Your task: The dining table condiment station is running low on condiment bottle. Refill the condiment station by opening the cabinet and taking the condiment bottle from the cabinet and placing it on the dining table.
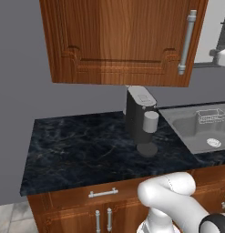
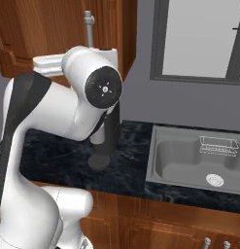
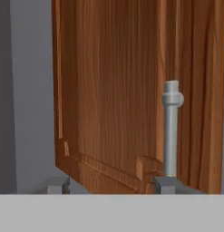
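The reddish-brown wall cabinet (image 1: 118, 41) hangs above the counter with its raised-panel door shut. Its long silver bar handle (image 1: 186, 43) runs down the door's right side, and it also rises behind my arm in the right base view (image 2: 88, 23). In the hand view my gripper (image 3: 111, 186) is open and faces the door from close by. The handle (image 3: 171, 131) stands just above the right fingertip (image 3: 168, 185), and nothing lies between the fingers. The condiment bottle is hidden and the dining table is out of view.
A dark coffee machine (image 1: 141, 118) stands on the black marble counter (image 1: 77, 150) under the cabinet. A steel sink (image 2: 199, 165) with a wire rack (image 2: 217, 145) lies to the right, below a window (image 2: 199, 39). Base cabinets (image 1: 102, 209) line the counter's front.
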Tool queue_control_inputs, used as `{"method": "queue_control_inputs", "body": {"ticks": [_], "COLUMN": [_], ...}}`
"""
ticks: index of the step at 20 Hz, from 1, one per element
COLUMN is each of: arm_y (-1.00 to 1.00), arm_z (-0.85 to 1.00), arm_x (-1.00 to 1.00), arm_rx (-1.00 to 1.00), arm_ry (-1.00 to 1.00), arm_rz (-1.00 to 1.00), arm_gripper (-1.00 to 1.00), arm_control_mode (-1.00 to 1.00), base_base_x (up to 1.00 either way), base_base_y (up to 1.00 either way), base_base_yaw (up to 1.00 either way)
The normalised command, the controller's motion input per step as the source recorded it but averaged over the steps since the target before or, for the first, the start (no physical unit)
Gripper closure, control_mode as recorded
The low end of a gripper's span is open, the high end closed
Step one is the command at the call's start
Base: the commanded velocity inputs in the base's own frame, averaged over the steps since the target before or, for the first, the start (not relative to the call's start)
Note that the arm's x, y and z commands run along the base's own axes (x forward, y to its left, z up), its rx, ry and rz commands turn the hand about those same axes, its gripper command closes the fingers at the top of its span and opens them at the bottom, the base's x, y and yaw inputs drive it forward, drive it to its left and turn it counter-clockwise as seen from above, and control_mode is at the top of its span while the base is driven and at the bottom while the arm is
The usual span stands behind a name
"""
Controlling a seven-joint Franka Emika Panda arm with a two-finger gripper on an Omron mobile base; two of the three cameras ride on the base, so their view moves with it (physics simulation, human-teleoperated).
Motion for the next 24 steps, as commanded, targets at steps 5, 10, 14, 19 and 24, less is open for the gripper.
{"method": "queue_control_inputs", "body": {"ticks": [5, 10, 14, 19, 24], "arm_y": [-0.09, -0.23, -0.6, -0.66, -0.31], "arm_z": [-0.13, -0.22, -0.02, -0.05, -0.09], "arm_x": [0.06, 0.33, 0.07, 0.11, 0.43], "arm_rx": [0.02, 0.31, 0.54, 0.62, 0.52], "arm_ry": [0.15, 0.19, 0.22, 0.27, 0.23], "arm_rz": [-0.27, -0.33, -0.21, -0.05, 0.01], "arm_gripper": [-1.0, -1.0, -1.0, -1.0, -1.0], "arm_control_mode": [-1.0, -1.0, -1.0, -1.0, -1.0], "base_base_x": [0.0, 0.0, 0.0, 0.0, 0.0], "base_base_y": [0.0, 0.0, 0.0, 0.0, 0.0], "base_base_yaw": [0.0, 0.0, 0.0, 0.0, 0.0]}}
